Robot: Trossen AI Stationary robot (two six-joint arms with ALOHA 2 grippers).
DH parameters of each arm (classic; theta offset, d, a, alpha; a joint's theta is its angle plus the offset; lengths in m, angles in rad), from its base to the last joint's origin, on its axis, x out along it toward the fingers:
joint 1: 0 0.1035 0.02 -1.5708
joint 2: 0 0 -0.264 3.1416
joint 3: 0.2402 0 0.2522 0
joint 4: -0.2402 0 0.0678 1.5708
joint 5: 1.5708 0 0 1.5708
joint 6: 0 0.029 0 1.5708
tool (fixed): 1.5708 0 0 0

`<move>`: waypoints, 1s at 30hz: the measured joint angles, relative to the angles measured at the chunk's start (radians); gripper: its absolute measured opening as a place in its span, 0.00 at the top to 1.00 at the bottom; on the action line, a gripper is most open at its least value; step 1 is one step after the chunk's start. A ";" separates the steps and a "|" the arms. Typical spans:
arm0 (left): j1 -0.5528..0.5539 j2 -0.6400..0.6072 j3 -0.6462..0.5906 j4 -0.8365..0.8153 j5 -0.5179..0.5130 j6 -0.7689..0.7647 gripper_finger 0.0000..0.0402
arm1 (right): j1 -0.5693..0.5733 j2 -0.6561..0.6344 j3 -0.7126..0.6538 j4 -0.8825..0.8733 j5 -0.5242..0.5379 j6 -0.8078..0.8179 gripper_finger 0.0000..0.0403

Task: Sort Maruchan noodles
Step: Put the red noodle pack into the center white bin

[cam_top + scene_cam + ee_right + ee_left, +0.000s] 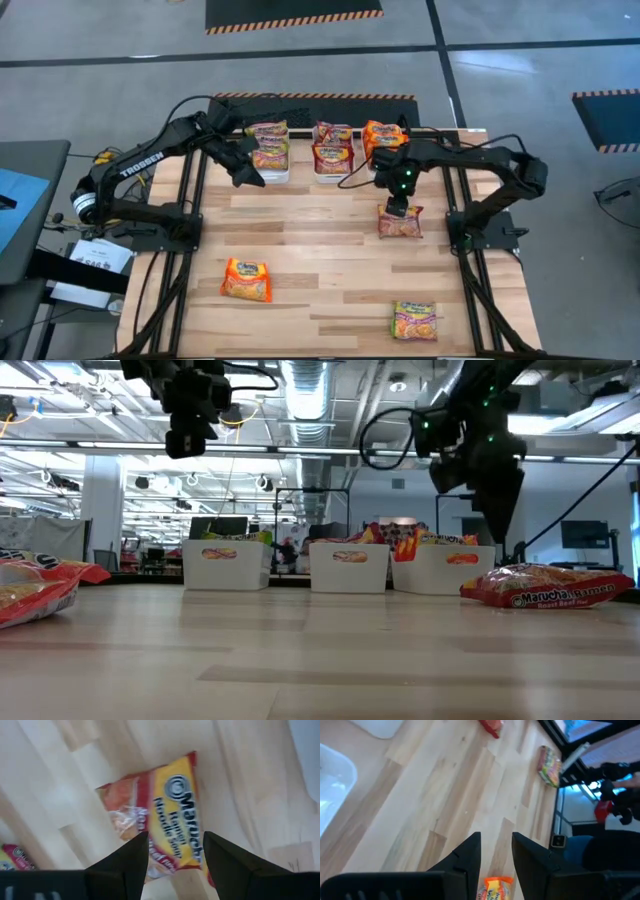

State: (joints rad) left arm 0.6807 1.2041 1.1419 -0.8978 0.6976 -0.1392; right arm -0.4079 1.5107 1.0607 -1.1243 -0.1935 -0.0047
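While I watch from above, my right gripper hangs over a red-trimmed packet lying flat on the table, right of centre and just near of the bins. Its fingers stand apart, straddling the packet's printed front in the right wrist view; I cannot tell whether the tips touch the wrapper. From table height the gripper sits above the packet, which lies at the right.

My left gripper hovers at the near edge of the left bin, up off the table. Its fingers show a narrow gap with nothing between them.

Two more packets lie loose on the near half of the table: an orange packet at near left and a green-trimmed packet at near right, well apart from each other.

Three white bins stand in a row along the far edge. The left bin holds green-trimmed packets, the middle bin holds red-trimmed ones, and the right bin holds orange ones.
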 joint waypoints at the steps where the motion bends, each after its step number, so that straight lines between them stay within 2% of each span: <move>1: 0.000 0.000 0.000 0.000 -0.011 -0.005 0.76 | -0.011 0.011 0.000 0.001 0.000 -0.002 0.47; 12: 0.000 0.000 0.000 0.000 -0.062 -0.015 0.76 | -0.068 0.109 -0.013 -0.051 -0.017 -0.060 0.47; 22: 0.000 0.000 0.000 0.001 -0.111 -0.015 0.76 | -0.068 0.113 -0.123 -0.006 -0.017 -0.074 0.47; 30: 0.000 0.000 0.000 0.038 -0.123 -0.039 0.76 | -0.065 0.111 -0.148 0.037 -0.023 -0.052 0.50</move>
State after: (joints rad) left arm 0.6807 1.2041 1.1423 -0.8601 0.5751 -0.1780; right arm -0.4728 1.6218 0.9131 -1.0870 -0.2165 -0.0569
